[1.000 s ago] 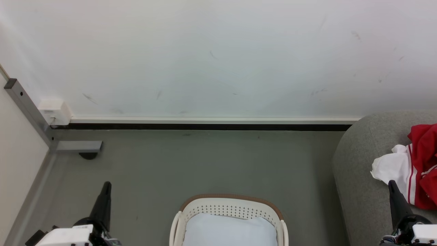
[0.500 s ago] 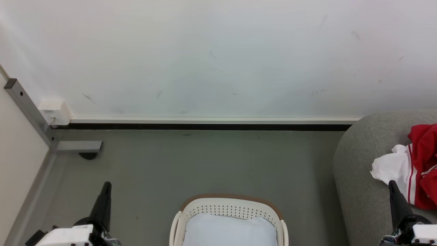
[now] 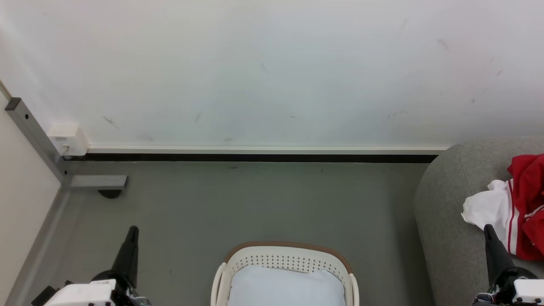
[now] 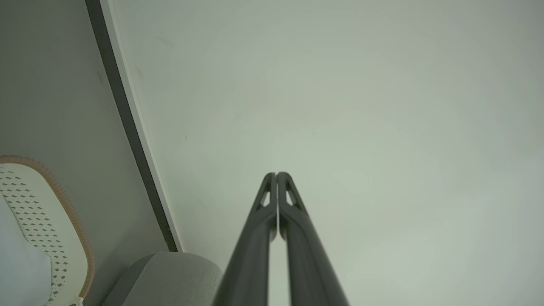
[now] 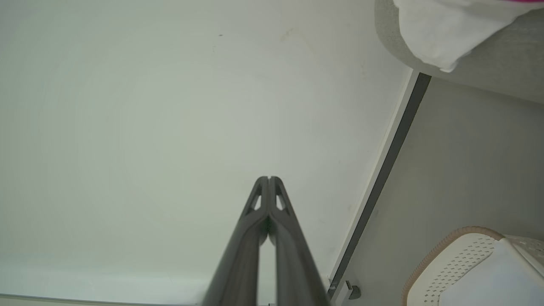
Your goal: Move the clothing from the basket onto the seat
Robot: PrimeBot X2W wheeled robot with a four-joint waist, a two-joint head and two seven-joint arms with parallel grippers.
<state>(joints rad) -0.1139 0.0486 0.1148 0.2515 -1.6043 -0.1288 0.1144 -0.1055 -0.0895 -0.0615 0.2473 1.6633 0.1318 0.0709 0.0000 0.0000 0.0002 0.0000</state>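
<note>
Arms: we note both low, fingers pointing at wall (image 3: 272, 72) | left gripper (image 3: 133, 230) pressed together, empty, over floor (image 3: 255, 204) | right gripper (image 3: 487, 228) pressed together, empty, tip near clothing (image 3: 525, 204) | clothing lies on sofa (image 3: 446, 199) | basket (image 3: 289, 246) between arms holds pad (image 3: 284, 287)

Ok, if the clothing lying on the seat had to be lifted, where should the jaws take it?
Likely the clothing by its white panel: that part bunches loosely at the pile's left edge, proud of the grey seat. Come down from above with the right gripper, which is shut, close beside it.
</note>
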